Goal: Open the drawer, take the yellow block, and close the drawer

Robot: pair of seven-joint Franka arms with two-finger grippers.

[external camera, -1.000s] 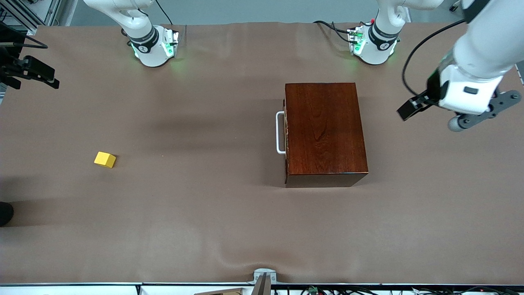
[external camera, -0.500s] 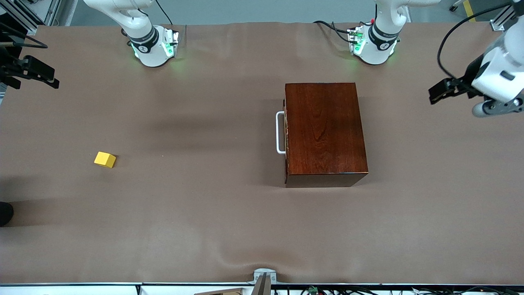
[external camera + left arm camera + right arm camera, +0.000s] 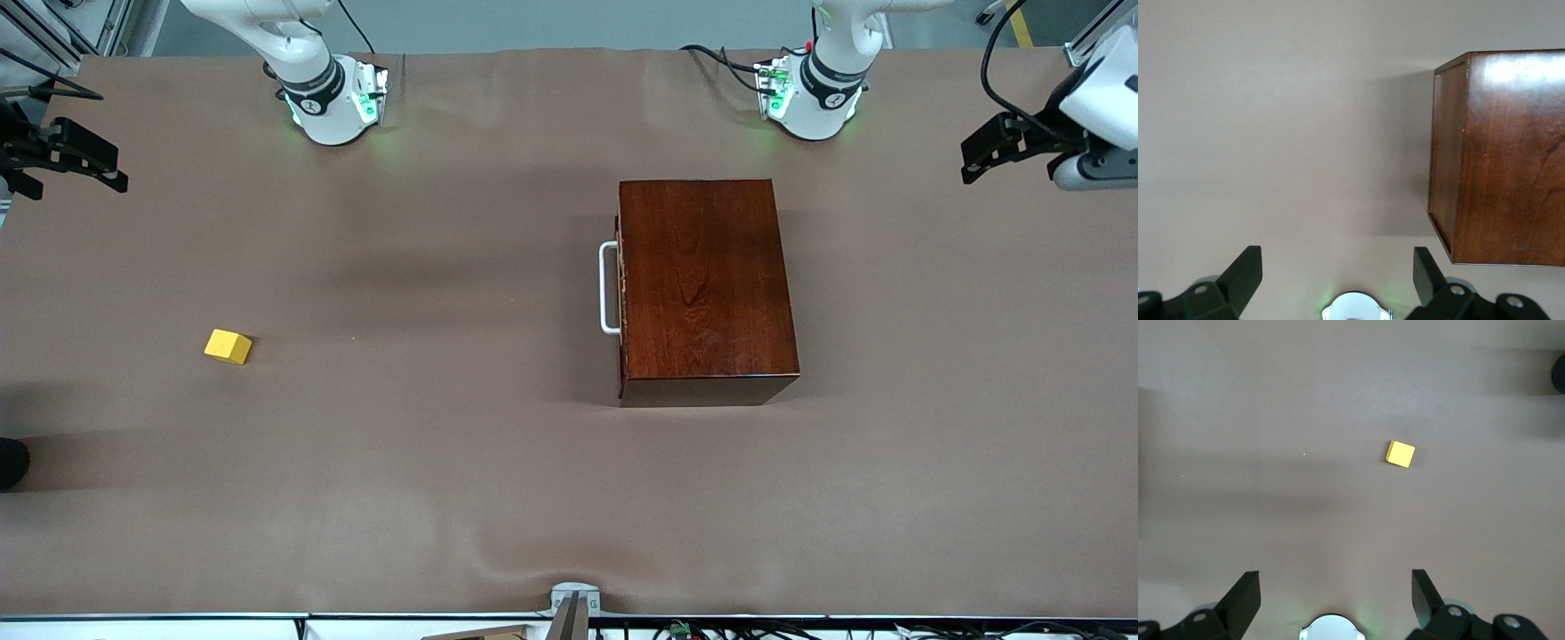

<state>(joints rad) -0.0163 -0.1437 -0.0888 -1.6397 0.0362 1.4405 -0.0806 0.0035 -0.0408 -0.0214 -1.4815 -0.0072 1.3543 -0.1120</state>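
Right claw point(image 3: 76, 160) is hanging at the front view's upper left edge over the desk point(image 3: 444, 462), fingers spread wide, gripping nothing. Yellow block point(image 3: 228, 346) is lying on the bare desk, left of centre. Drawer point(image 3: 620, 286) is sitting flush in the mahogany box point(image 3: 702, 284), right of centre, white handle point(image 3: 607, 288) protruding. Left claw point(image 3: 1000, 149) is hanging at the upper right edge, jaws wide apart, empty.
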